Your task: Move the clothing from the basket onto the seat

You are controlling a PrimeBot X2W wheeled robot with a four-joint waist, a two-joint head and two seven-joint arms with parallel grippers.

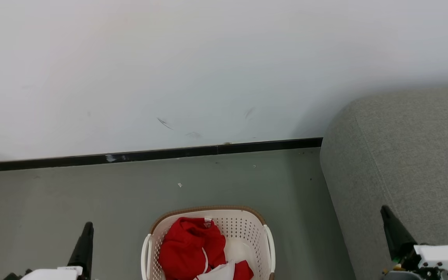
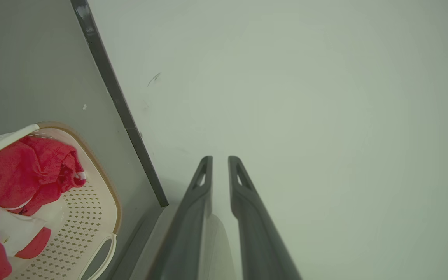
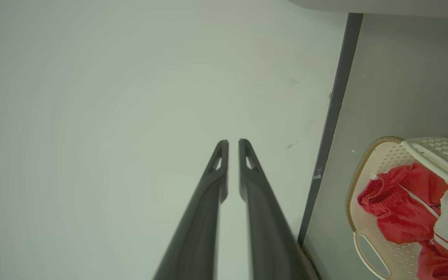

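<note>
The cream basket [image 1: 208, 210] with a brown rim stands on the floor at the bottom middle of the head view. Crumpled red clothing [image 1: 191, 245] with white trim lies inside it. The grey seat [image 1: 410, 155] rises to the right of the basket. My left gripper [image 1: 87, 231] sits low on the basket's left and my right gripper [image 1: 388, 214] in front of the seat, both clear of the basket. In the wrist views the left gripper [image 2: 220, 157] and right gripper [image 3: 233, 140] point at the wall, fingers nearly together and empty. Basket [image 2: 109, 186] [image 3: 354, 182] and clothing [image 2: 25, 171] [image 3: 395, 206] show beside them.
A white wall [image 1: 208, 70] with a black baseboard [image 1: 150, 154] runs behind the basket. Grey-green floor [image 1: 72, 194] lies open to the left of the basket, and a narrower strip separates the basket from the seat.
</note>
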